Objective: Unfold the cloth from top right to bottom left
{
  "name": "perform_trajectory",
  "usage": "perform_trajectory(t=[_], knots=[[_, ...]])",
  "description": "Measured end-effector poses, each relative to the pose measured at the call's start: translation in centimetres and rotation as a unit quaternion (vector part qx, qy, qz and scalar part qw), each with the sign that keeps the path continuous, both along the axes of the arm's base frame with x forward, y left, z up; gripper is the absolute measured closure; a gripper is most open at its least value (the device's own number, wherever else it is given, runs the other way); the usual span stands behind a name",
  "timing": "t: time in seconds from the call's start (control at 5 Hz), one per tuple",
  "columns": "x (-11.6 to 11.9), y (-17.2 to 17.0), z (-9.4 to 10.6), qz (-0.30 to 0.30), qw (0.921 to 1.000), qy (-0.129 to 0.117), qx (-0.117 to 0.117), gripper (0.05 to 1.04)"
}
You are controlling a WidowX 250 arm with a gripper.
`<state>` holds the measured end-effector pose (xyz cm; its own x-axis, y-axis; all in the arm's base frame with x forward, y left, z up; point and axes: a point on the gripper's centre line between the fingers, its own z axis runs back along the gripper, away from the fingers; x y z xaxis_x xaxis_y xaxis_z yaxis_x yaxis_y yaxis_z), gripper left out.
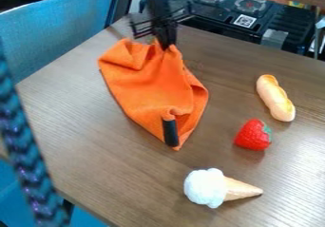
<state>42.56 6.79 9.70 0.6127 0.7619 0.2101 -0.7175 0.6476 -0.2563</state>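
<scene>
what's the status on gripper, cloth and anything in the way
Gripper at top edge of orange cloth. Cloth bunched, not spread flat. Black rod-like piece at its lower end, possible snag; strawberry clear, off right.

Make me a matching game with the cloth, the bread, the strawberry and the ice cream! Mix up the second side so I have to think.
1. cloth
2. bread
3. strawberry
4. ice cream

A. red, with some green at one side
B. lying on its side, with a white scoop
C. orange and rumpled
D. farthest right of the four

Right pairs: 1-C, 2-D, 3-A, 4-B
</scene>
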Motion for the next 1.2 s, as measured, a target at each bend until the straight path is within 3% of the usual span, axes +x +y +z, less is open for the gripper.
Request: perform_trajectory(t=[0.2, 0.4, 0.6, 0.8, 1.0, 1.2], knots=[[-1.7, 1.1, -1.6, -0.005, 0.9997, 0.024, 0.003, 1.020], [-3.9, 1.7, -2.1, -0.024, 0.9993, 0.027, 0.012, 1.021], [-6.1, 3.5, -1.3, -0.022, 0.9996, 0.018, -0.002, 1.024], [-8.2, 5.2, 0.4, -0.031, 0.9989, 0.002, -0.034, 1.024], [-9.6, 6.5, 0.9, -0.036, 0.9973, 0.003, -0.064, 1.024], [-10.8, 7.5, 0.8, -0.026, 0.9965, 0.018, -0.077, 1.024]])
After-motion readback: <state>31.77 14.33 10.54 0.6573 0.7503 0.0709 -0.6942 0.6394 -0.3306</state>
